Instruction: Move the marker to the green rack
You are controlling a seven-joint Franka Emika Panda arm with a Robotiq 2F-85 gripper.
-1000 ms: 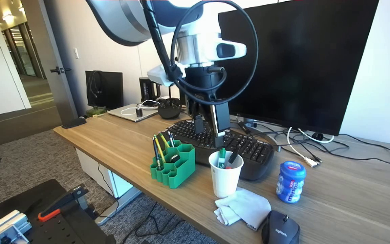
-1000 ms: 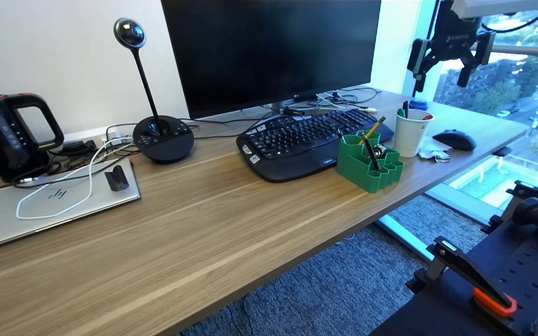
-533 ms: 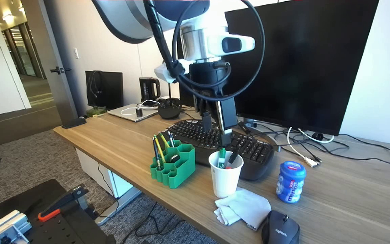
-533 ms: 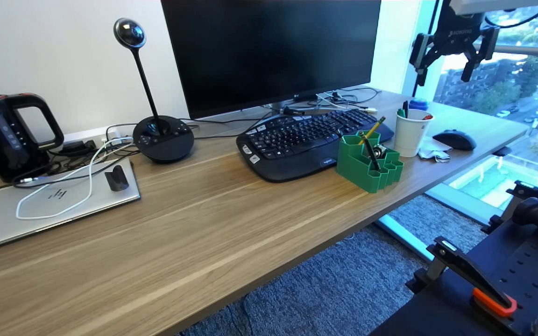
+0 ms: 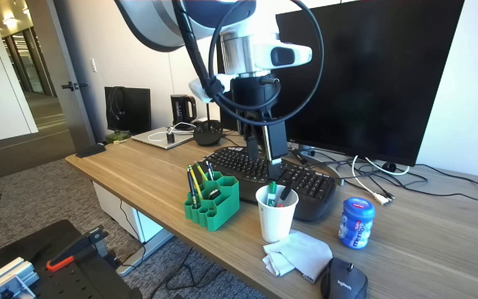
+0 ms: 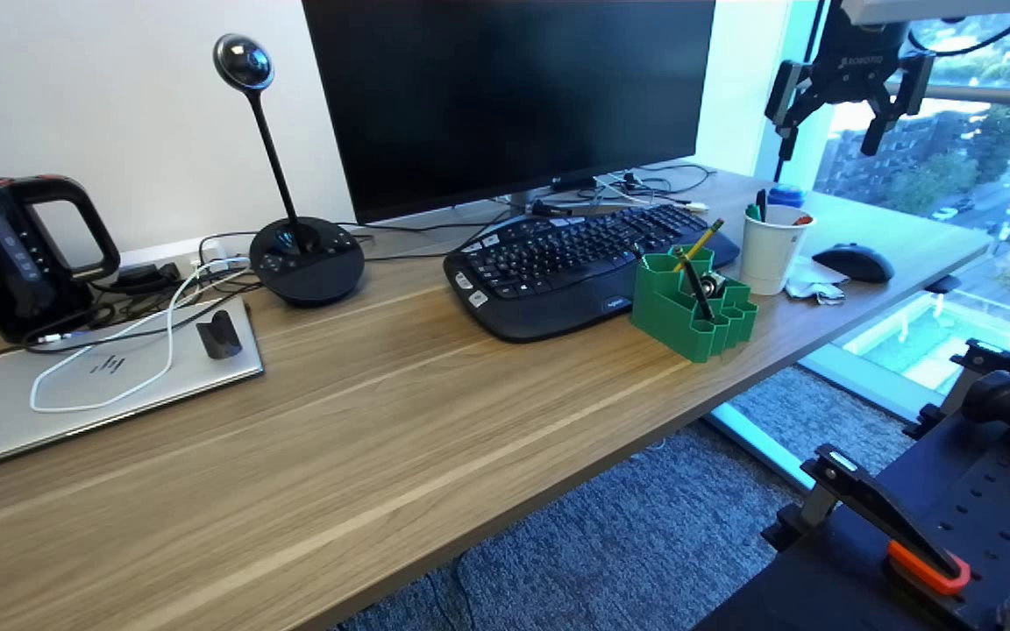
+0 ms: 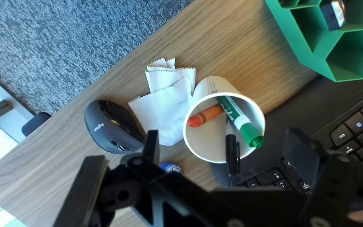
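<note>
Hovering in the upper right of an exterior view, the gripper (image 6: 829,144) has its fingers (image 6: 788,143) spread well apart, high above the desk (image 6: 382,412). The black marker (image 7: 231,149) is in the white paper cup (image 7: 221,84) — pretty much mid-frame in the wrist view — leaning so its cap sticks out over the rim toward the bottom. Sharing the cup are a chunkier green marker (image 7: 239,119), tilted toward the lower right of that view, and an orange stick (image 7: 207,114) with a red tip. As for the green rack (image 5: 227,211), it's in the lower middle of an exterior view, just left of the cup but apart from it, with a couple of yellow pencils (image 5: 195,182) and a dark pen (image 5: 192,189) tilted in it. Wrist view only catches part of it, up in the upper right corner. There's a black keyboard (image 6: 588,265) right behind the rack in both exterior views, big monitor (image 6: 514,105) past that. Folded pale cloth (image 7: 169,113) lies by the foot of the cup, can't tell if they touch, with a dark mouse (image 7: 109,127) just beside it, and a blue gum tub (image 5: 357,224) stands to the right of the cup in an exterior view.
</note>
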